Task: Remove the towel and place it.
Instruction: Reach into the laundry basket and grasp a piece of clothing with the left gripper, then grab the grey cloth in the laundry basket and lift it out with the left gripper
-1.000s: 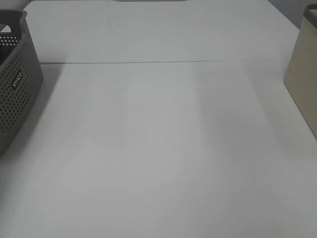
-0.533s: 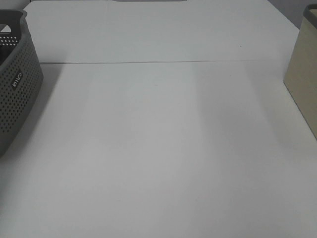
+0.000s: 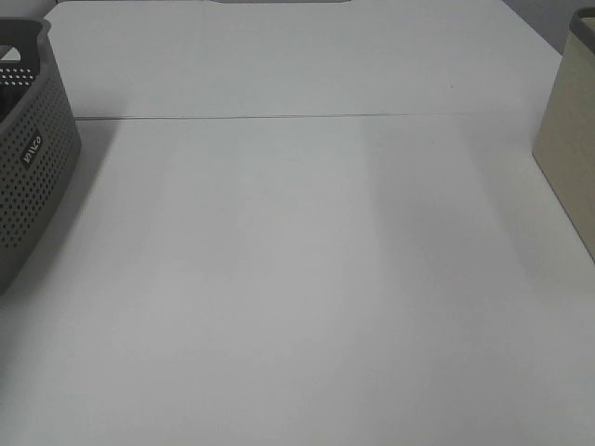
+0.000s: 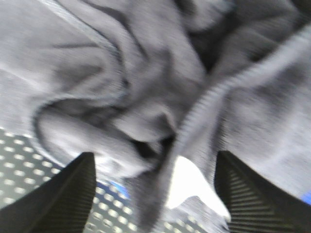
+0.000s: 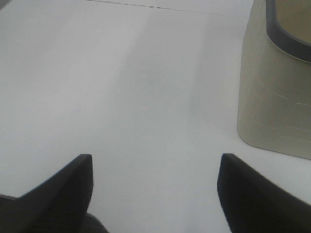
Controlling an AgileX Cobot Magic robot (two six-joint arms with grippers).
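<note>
grab a fat fold, then lift straight up

my left gripper (image 4: 154, 154) has its two black fingers spread wide apart, and they are not pinching anything. right under them lies the big dark grey, soft terry cloth towel (image 4: 146, 73), all bunched up in folds. a small white tag (image 4: 187, 187) pokes out between the fingers. the picture is blurry, so i cannot tell if the tips touch the cloth. beside the towel i see the holes of the grey plastic basket (image 4: 19, 150), so i judge the towel is inside it. the high camera shows only one corner of that basket at the left edge, and no towel.

my right gripper (image 5: 155, 156) is wide open too and holds nothing. it hangs over the bare white table (image 3: 297, 279), near the beige bin with a dark rim (image 5: 272, 97) on the right.

i think the step now is the grab. to do it well, i would push the left fingers down so a fat fold sits deep between them. the tag or a thin edge alone could slip out. i would keep the tips off the basket holes so they don't catch. then i would squeeze shut and lift straight up, high, because the towel is long. its tail may drag on the rim and pull the basket along. the middle of the table looks like a good place to lay it.
</note>
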